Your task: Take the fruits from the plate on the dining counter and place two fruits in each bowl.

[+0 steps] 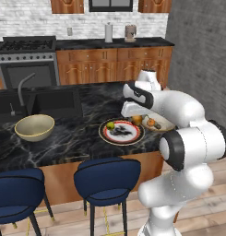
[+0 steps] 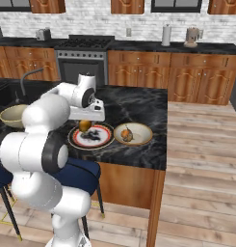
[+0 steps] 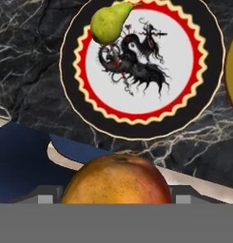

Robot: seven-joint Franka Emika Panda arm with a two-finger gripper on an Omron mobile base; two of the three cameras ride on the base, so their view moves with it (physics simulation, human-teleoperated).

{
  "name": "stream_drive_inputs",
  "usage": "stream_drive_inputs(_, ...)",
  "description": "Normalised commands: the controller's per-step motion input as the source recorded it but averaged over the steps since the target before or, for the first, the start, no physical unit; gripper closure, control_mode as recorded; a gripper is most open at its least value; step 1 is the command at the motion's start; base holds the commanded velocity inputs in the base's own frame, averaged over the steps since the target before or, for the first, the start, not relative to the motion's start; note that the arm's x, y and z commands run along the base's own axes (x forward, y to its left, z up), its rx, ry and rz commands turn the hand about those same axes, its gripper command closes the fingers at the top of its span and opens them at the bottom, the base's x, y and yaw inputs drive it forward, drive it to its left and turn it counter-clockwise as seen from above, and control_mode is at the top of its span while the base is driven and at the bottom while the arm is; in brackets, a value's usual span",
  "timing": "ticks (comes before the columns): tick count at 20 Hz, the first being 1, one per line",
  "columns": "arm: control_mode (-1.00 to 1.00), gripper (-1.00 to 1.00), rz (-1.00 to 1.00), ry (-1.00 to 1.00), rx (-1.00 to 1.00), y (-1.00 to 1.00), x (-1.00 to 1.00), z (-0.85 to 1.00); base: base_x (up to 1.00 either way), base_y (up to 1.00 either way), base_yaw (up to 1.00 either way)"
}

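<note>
Above the plate, in from the near edge of the worktop [image 2: 138,108], the hand [image 3: 116,195] is clamped on a round orange fruit [image 3: 116,178]. In the hand view the fruit sits snug between the two finger tips, and from the right base view it hangs just above the far rim of the plate [image 2: 90,136]. A blue stool [image 1: 107,177] sits below that edge, but anything dropped here probably ends up on the plate or worktop.

My take on doing this step well: the grip looks fine, so don't fiddle with it. Lift enough to clear the plate's rim and carry the fruit level. Round fruit rolls, so go low into the bowl before letting go rather than dropping it from height.

On the plate itself only a yellow-green pear [image 3: 111,21] is left, lying on the patterned rim at the far-left side as the base cameras see it, well clear of the carry path.

Just beside the plate on the right is the shallow bowl [image 2: 143,137]. It already has orange-brown fruit [image 2: 126,134] in it, but I can't tell if that's one piece or two. Worth checking before committing, since each bowl gets exactly two.

Far off to the left, near the sink [image 1: 40,103], is the deep cream bowl [image 1: 34,127]. I can't spot any fruit in it from here. If the shallow one is full, that's the target, and it's a long swing, so keep it slow.
</note>
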Motion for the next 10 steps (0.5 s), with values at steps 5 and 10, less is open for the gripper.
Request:
stream_drive_inputs(5,-1.0,1.0,-0.04,0.0,-0.01,0.0,-0.02,0.09,0.0,0.0,0.0)
stream_drive_inputs(10,-1.0,1.0,-0.24,0.0,0.0,0.0,0.0,0.05,0.0,0.0,0.0)
